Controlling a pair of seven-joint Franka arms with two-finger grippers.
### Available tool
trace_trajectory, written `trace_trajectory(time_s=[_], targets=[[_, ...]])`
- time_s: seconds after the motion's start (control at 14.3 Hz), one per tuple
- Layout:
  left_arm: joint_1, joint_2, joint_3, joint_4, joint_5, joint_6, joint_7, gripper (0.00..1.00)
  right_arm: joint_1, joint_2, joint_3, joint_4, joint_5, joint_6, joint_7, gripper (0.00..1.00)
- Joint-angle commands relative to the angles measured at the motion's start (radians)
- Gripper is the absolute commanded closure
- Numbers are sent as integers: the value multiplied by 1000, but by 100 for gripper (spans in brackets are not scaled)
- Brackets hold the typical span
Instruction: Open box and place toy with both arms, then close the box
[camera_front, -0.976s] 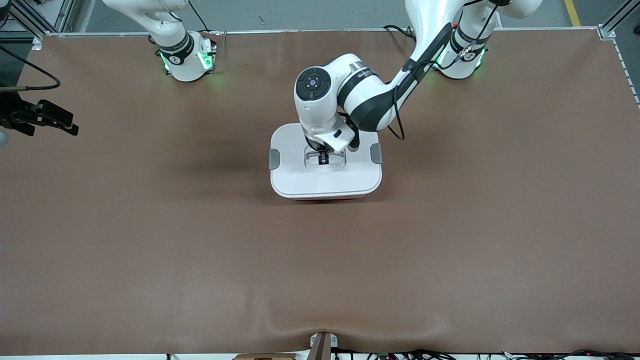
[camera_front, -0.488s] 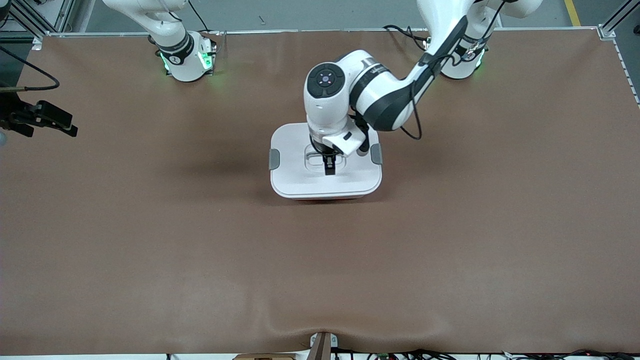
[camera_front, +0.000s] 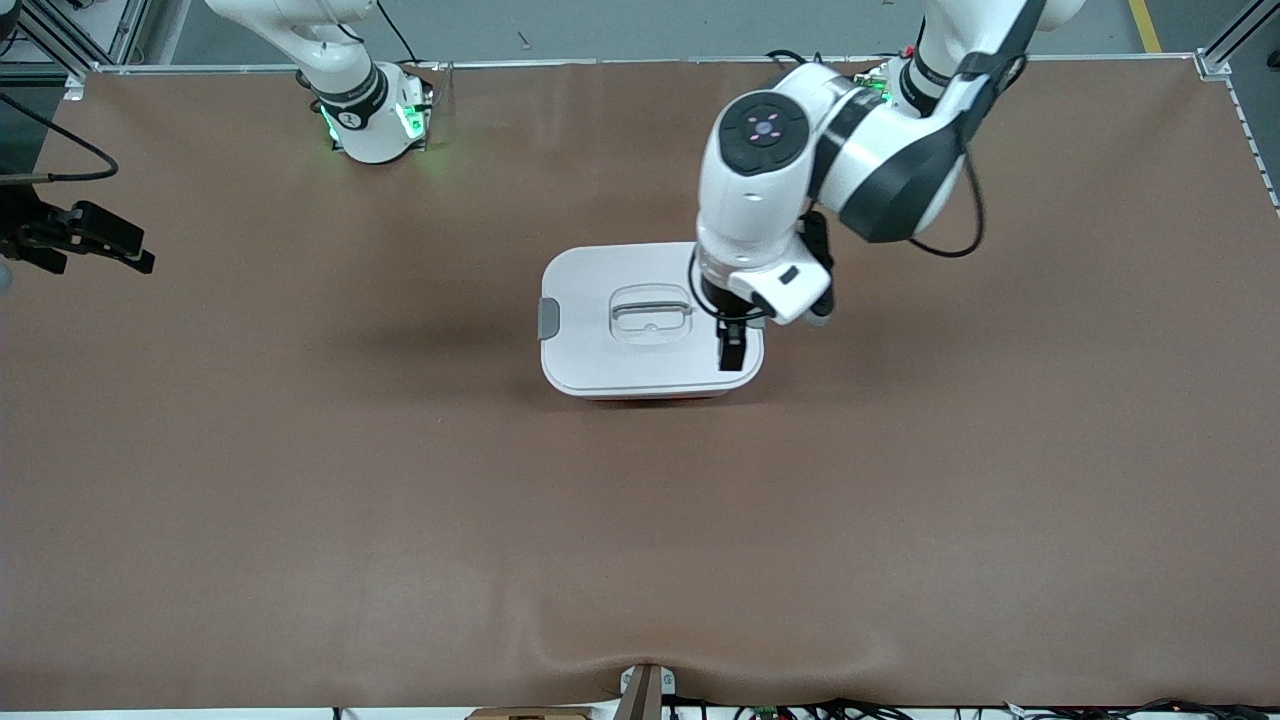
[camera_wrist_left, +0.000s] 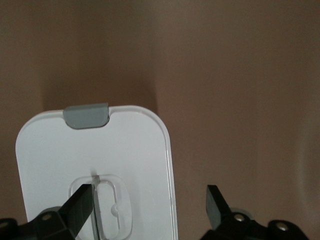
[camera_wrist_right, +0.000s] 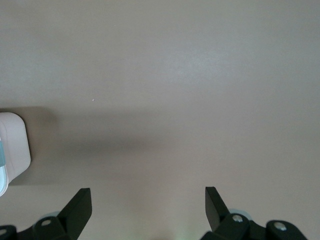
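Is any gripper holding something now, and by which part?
Nothing is held. The left gripper is open over the box; the right gripper is open over bare table.

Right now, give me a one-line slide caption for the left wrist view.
Open left gripper over the closed box, one finger above the lid's recessed handle, the other off its edge.

The left claw, fingers spread wide, hangs over the white-lidded rounded plastic box with its grey clip on the brown desk.
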Motion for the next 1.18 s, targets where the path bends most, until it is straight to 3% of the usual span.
trace_trajectory(time_s=[0.0,0.56,1.12], targets=[[66,-52,-8,-14,-37,-36,157,0,-4,-12,2,-1,3,-3,3,0],[232,-130,-3,-14,-39,-53,563,0,-3,-12,2,1,3,-5,3,0],[347,-147,-5,-13,-39,-147,933,0,-3,-12,2,1,3,-8,3,0]])
